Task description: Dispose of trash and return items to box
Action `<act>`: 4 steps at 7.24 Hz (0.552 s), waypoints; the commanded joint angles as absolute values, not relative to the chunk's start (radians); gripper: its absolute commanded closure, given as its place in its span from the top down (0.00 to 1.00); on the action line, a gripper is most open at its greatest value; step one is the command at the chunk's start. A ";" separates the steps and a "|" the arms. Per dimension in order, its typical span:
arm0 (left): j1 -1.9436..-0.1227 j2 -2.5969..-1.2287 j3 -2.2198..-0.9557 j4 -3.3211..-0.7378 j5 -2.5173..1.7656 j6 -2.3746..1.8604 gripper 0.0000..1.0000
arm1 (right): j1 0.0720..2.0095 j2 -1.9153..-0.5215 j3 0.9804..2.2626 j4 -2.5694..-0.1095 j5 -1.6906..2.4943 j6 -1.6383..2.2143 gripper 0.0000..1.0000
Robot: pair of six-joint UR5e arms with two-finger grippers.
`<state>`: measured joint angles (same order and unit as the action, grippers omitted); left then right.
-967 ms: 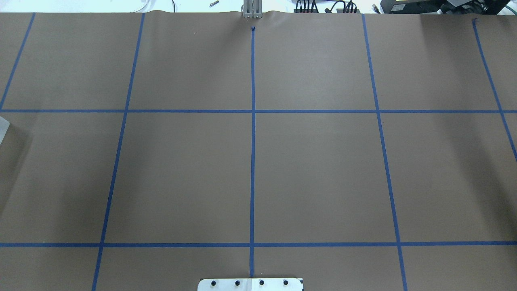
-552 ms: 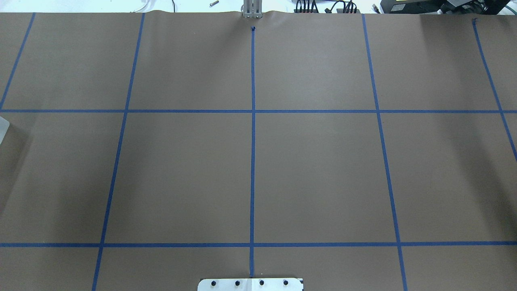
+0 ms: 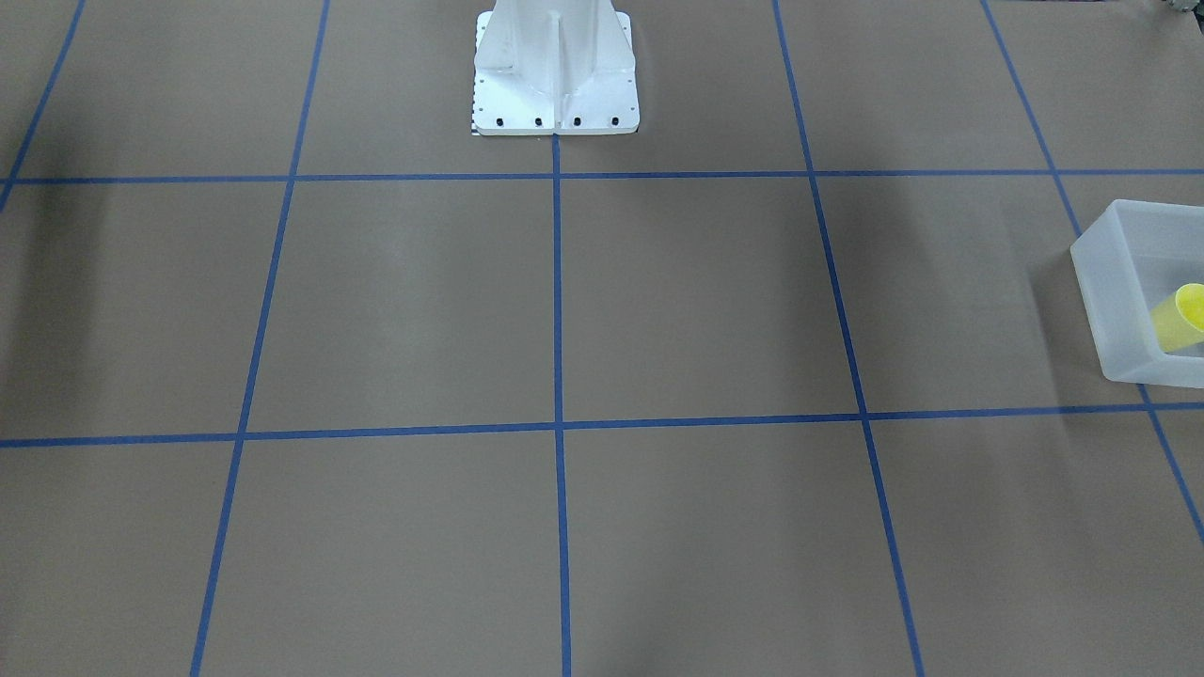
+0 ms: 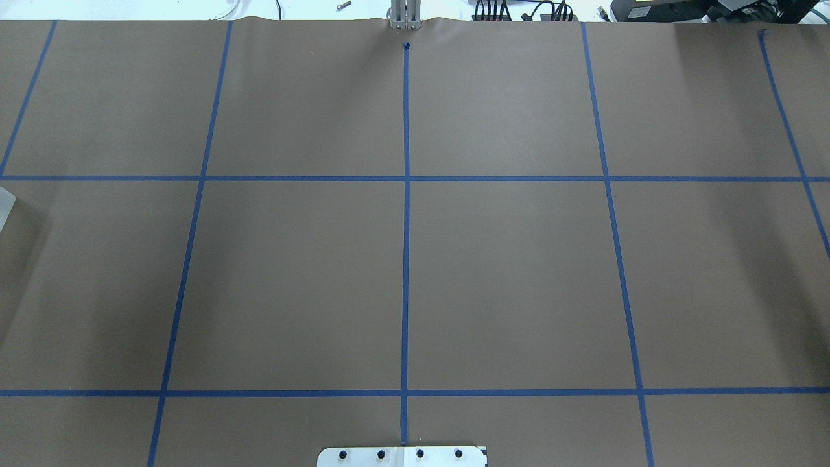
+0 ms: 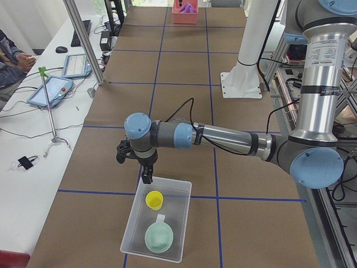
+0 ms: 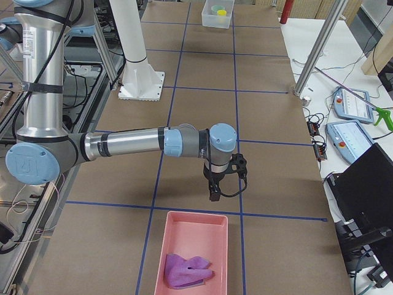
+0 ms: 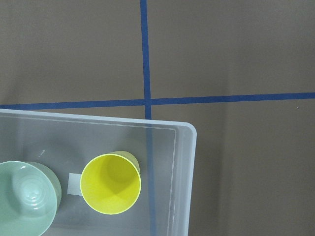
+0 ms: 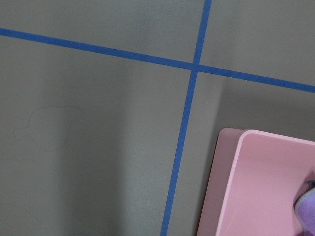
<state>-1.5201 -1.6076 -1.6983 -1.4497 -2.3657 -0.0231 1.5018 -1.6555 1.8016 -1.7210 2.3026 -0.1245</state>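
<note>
Box: the box point(image 5: 129, 230) sits on the tabletop point(image 4: 506, 272) at the end on the robot's left. In your overhead view only one corner point(image 4: 5, 206) shows, at the left edge.
Cup: you'll find the cup point(image 7: 110, 183) upright inside the box, mouth up, near the end wall that faces the middle of the tabletop.
Bowl: the bowl point(image 7: 24, 196) is also in the box, just beside the cup on the side toward the tabletop's end, with a white label point(image 7: 74, 184) on the floor between them.
Left gripper: the left gripper point(image 5: 146, 180) points down above the box's inner end rim. You only get it in the side view, so I cannot tell whether it is open or closed.
Box edges: in the left wrist view the rounded corner point(image 7: 189, 142) lies just short of a tape crossing point(image 7: 146, 102), with bare tabletop around it on two sides.
Right gripper: the right gripper point(image 6: 213, 195) hangs just beside the near rim of the pink tray point(image 6: 195, 214). Its state cannot be told either.
Tray: a purple wad point(image 6: 187, 270) lies in it.
Room: box and tray sit at opposite ends, well apart, with wide brown tabletop between them.
</note>
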 commanded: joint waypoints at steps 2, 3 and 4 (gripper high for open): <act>-1.520 -1.605 -1.695 -1.448 -2.365 -0.025 0.98 | 1.508 -1.655 1.805 -1.721 2.306 -0.127 1.00; -1.522 -1.605 -1.695 -1.448 -2.365 -0.025 0.98 | 1.509 -1.654 1.807 -1.721 2.304 -0.127 1.00; -1.523 -1.605 -1.700 -1.448 -2.365 -0.025 0.98 | 1.511 -1.657 1.810 -1.721 2.306 -0.127 1.00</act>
